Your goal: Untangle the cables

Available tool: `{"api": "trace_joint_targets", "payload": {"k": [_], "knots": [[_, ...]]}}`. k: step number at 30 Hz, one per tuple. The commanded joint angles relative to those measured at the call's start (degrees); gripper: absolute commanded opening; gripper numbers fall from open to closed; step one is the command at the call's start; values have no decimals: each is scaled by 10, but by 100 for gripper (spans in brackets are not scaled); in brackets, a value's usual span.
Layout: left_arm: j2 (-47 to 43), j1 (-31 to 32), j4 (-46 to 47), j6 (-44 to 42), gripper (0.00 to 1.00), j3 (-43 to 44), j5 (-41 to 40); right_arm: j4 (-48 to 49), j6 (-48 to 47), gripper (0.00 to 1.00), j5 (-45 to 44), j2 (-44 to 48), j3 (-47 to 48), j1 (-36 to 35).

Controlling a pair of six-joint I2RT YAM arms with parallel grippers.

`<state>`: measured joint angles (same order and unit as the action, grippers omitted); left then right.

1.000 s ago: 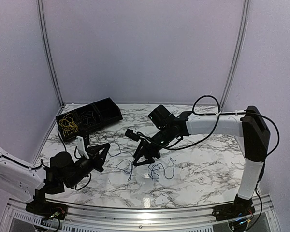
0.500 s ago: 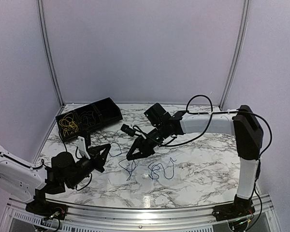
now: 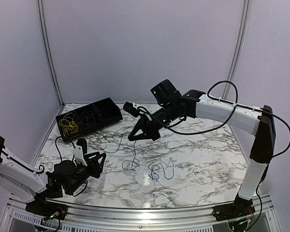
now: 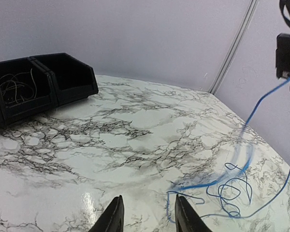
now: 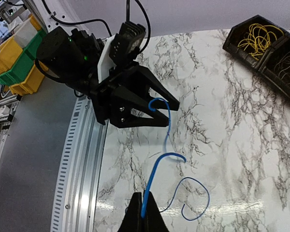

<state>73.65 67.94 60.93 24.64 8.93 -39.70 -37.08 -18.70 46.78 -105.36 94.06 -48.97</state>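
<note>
A blue cable (image 5: 160,164) is pinched partway along its length by my right gripper (image 5: 144,218), which is shut on it. That gripper (image 3: 134,137) hangs well above the middle of the table, and the cable (image 3: 131,164) trails down from it to the marble. Another loose blue cable (image 3: 162,170) lies coiled just to the right. My left gripper (image 3: 98,162) sits low at the front left, open, with nothing between its fingers (image 4: 117,215). In the left wrist view the blue coils (image 4: 233,191) lie ahead and to the right of it. The lifted cable's free end curls in front of the left gripper (image 5: 157,107).
A row of black bins (image 3: 105,109) stands at the back left; one compartment holds yellow cables (image 3: 68,124), another thin pale ones (image 4: 13,88). A metal rail (image 5: 82,159) borders the table's near edge. Yellow and green crates (image 5: 17,58) stand beyond the table.
The right gripper closed on the blue cable and rose up and back with it, drawing it off the table. The left gripper opened and drew slightly back to the left.
</note>
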Motion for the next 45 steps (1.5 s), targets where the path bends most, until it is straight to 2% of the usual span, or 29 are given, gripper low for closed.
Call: {"api": "trace_joint_targets", "payload": {"k": [1,8,14,19,31,34,37,41,43,45], "knots": [[-9,2,-8,36,38,-28,-23,-52,-36,0,-61,23,34,0],[-84,2,-46,38,40,-52,-13,-58,-39,0,-87,29,49,2],[-151,16,-51,-51,47,-39,81,-37,2,0,-114,24,59,2],[-83,33,-51,-123,53,29,156,-31,42,0,-91,4,85,16],[145,35,-64,-260,60,198,107,-28,72,0,-41,-7,93,25],[166,26,-65,-258,51,219,101,-28,71,0,-41,-7,91,25],[169,16,-64,-256,36,226,101,-25,73,0,-38,-7,90,26],[167,11,-65,-265,9,227,103,-20,86,0,-19,-10,93,34],[152,11,-64,-264,2,221,109,-17,93,0,-19,-13,94,46],[127,11,-64,-263,0,209,117,-9,103,0,-23,-17,91,64]]}}
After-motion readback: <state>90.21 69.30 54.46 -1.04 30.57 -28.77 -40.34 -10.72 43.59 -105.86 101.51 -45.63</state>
